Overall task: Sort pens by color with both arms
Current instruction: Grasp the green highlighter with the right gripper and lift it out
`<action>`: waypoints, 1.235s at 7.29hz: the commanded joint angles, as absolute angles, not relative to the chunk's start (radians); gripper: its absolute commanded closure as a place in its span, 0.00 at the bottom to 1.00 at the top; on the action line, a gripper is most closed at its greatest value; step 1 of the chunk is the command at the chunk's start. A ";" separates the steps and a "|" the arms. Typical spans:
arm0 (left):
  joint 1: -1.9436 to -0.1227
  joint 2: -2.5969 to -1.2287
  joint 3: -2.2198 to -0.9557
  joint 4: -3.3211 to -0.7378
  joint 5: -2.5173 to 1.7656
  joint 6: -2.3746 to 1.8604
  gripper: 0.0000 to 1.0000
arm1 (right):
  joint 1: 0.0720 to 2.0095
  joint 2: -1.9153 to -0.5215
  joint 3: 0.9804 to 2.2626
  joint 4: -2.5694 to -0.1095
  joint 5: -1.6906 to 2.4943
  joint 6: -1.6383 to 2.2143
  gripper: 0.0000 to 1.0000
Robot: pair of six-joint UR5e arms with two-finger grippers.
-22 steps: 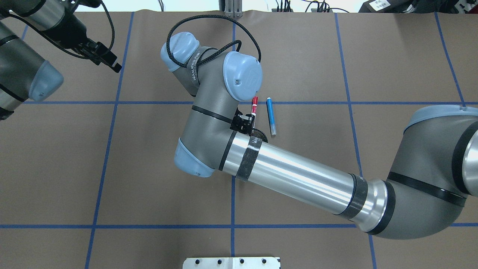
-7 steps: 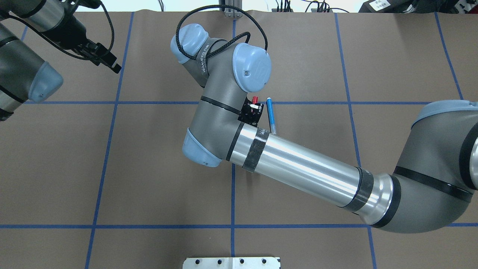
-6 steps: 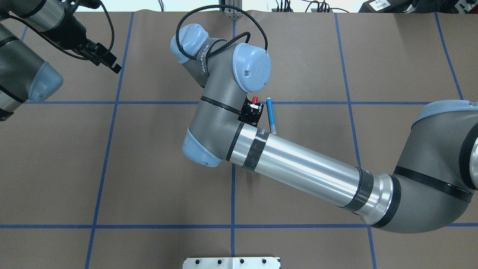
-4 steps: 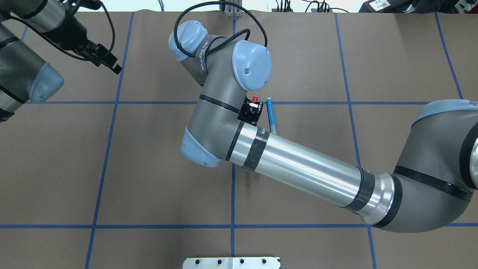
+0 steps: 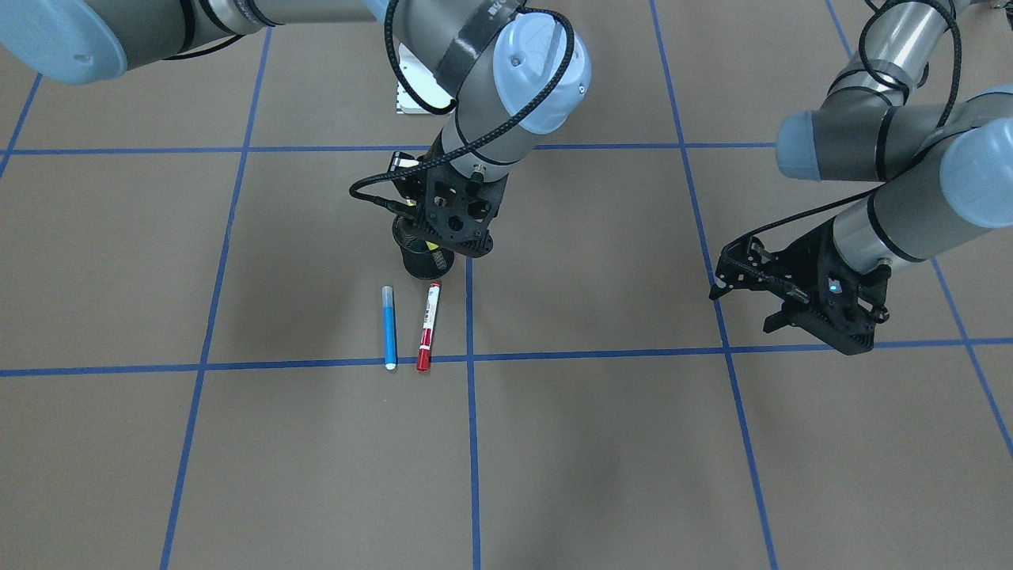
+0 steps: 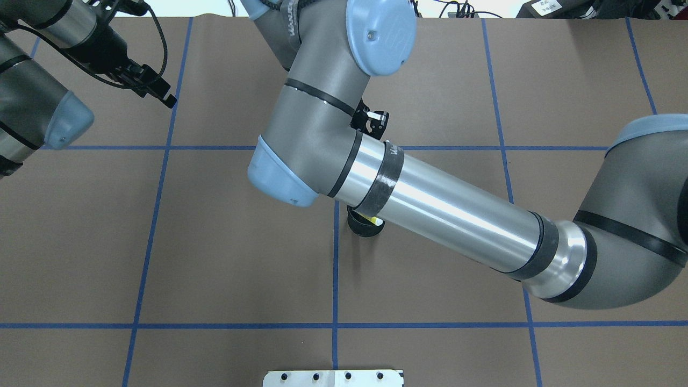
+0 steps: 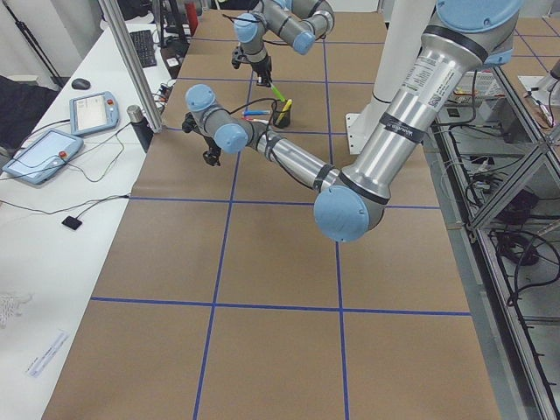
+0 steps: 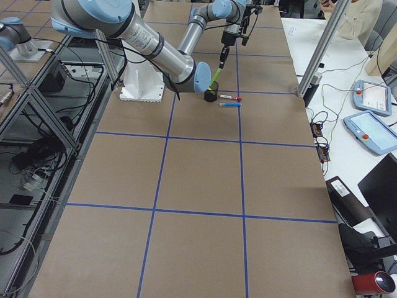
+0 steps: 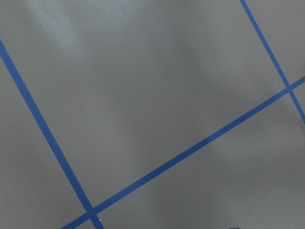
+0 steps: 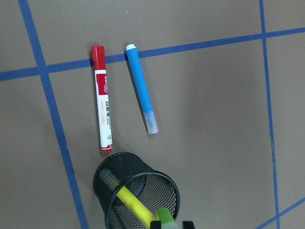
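Now, right gripper [image 5: 457, 244]: clamped on lime green pen [image 10: 165, 218], raised above black mesh cup [image 10: 119, 164]
yellow pen [image 10: 131, 202]: leaning inside cup
red pen [image 10: 104, 112], blue pen [image 10: 141, 98]: flat on table [image 5: 633, 443], side by side, just beside cup
left gripper [image 5: 740, 311]: fingers apart, well away

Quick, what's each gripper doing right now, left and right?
Left gripper: open, empty, above the table.
Right gripper: shut on the lime green pen, above the mesh cup.
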State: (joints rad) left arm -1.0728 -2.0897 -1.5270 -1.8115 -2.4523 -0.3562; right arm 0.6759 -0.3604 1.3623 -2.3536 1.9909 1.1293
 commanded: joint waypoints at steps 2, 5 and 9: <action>-1.055 -2.095 -1.537 -1.812 -2.433 -0.391 0.13 | 0.787 -0.313 1.251 -2.213 2.133 1.150 0.89; -1.054 -2.094 -1.537 -1.813 -2.415 -0.394 0.13 | 0.792 -0.316 1.015 -1.935 2.181 1.258 0.87; -1.049 -2.095 -1.534 -1.813 -2.413 -0.394 0.13 | 0.770 -0.324 0.950 -1.813 2.194 1.345 0.80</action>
State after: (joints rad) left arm -1.0518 -2.0947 -1.5354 -1.8131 -2.4132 -0.3942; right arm 0.7793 -0.3221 0.9531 -1.8240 2.1873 1.3384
